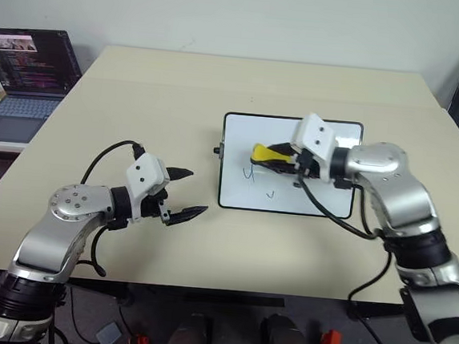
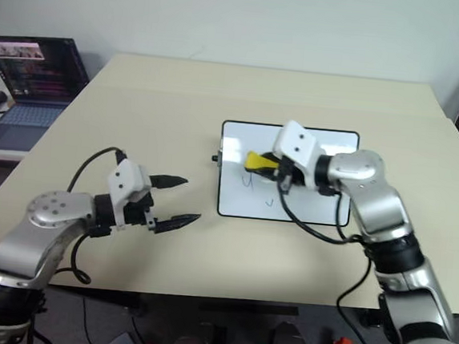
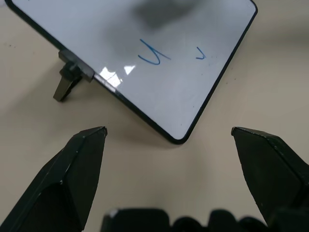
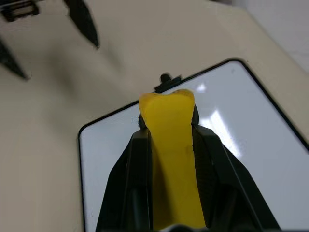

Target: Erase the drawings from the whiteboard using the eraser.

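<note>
A pale desk [image 1: 167, 239] carries the whiteboard [image 1: 323, 200], which lies flat a little right of the middle, one short side with its black knob [image 1: 218, 149] turned toward the robot's left. The right gripper [image 1: 283, 159] hangs over the left half of the board, and its jaws are pinching the eraser [image 1: 265, 153], a yellow block whose end sticks out past the fingertips toward the knob side. From the wrist camera the yellow strip runs up between the two black fingers [image 4: 140, 164], pressed on both sides. The eraser does not touch the board surface but is held well above it. Two blue drawings are on the white face near the eraser: a "y"-like squiggle [image 1: 249, 173] just below it and a small "v" [image 1: 270, 195] closer to the near edge. The left gripper [image 1: 184, 194] is over bare desk, well apart from the board on its left side, pointing toward it with its jaws spread wide and nothing between them. A cable loops from each wrist. Off the desk's far left corner an open laptop [image 1: 29, 70] sits with a lit screen.
</note>
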Robot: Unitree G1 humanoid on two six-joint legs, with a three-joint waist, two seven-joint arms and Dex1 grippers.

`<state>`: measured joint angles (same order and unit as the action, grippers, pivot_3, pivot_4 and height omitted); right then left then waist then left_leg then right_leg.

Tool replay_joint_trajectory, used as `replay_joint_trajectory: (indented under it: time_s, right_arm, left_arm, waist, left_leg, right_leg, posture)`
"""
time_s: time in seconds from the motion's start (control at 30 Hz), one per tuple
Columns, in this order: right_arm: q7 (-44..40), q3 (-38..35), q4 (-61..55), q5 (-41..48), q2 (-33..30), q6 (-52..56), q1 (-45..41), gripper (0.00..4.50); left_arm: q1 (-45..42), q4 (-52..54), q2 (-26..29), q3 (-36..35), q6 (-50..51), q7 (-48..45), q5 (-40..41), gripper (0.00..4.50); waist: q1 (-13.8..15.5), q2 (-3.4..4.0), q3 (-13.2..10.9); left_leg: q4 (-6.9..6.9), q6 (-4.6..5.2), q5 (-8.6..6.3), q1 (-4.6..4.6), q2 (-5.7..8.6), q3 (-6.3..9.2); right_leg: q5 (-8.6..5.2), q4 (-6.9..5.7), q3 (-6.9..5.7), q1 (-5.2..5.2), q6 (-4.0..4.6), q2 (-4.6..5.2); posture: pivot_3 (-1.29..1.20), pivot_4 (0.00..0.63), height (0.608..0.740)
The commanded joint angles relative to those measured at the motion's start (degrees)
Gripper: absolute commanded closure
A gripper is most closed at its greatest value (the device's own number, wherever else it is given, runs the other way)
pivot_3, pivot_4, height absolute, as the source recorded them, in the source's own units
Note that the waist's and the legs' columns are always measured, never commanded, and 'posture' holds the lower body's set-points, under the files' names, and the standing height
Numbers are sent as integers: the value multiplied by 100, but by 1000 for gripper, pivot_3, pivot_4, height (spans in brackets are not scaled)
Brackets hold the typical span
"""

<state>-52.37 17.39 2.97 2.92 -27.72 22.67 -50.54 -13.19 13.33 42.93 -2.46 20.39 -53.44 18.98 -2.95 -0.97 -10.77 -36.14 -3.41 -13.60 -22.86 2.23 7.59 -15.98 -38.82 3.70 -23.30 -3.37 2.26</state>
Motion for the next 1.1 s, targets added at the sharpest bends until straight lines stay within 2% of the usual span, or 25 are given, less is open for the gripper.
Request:
replay_joint_trajectory:
  time_s: [0.03,0.27,0.4,0.73,0.97,1.1]
  right_arm:
    - [260,187,811,-455,250,-708,-430,3685]
    - [536,447,2666,-1118,630,-1865,-1012,3685]
    - [493,444,3091,-1200,775,-2155,-1000,3685]
    - [430,689,3177,-1507,880,-2224,-377,3695]
    - [167,843,2402,-1487,945,-1753,315,3695]
    - [185,848,2214,-1501,970,-1596,525,3696]
  left_arm:
    - [14,65,35,-49,-162,-19,-36,0]
    - [191,163,21,-109,-155,75,-60,0]
    - [337,231,35,-177,-143,124,-62,0]
    - [400,275,57,-192,-146,191,-60,0]
    - [345,271,74,-195,-126,184,-58,0]
    - [278,254,82,-197,-116,176,-53,0]
  waist:
    - [7,-1,1]
    - [-30,-1,1]
    - [-47,-6,4]
    - [-49,-11,17]
    - [-44,-13,18]
    - [-43,-13,18]
  left_leg:
    - [0,0,0,-1,0,1]
    - [3,-1,0,1,0,-4]
    - [1,-1,1,11,-1,-5]
    - [1,-4,8,55,-1,-6]
    - [8,-3,7,197,-1,-5]
    - [7,0,10,209,-7,1]
  right_leg:
    - [0,1,-1,0,0,0]
    - [0,-3,2,-4,1,-1]
    - [2,-12,4,1,3,-2]
    - [16,-23,4,32,24,-23]
    - [-10,-5,5,181,2,-26]
    - [-14,-8,3,191,5,-33]
  posture:
    - [0,150,740]
    - [0,150,740]
    - [0,150,740]
    - [0,150,740]
    - [0,150,740]
    - [0,150,740]
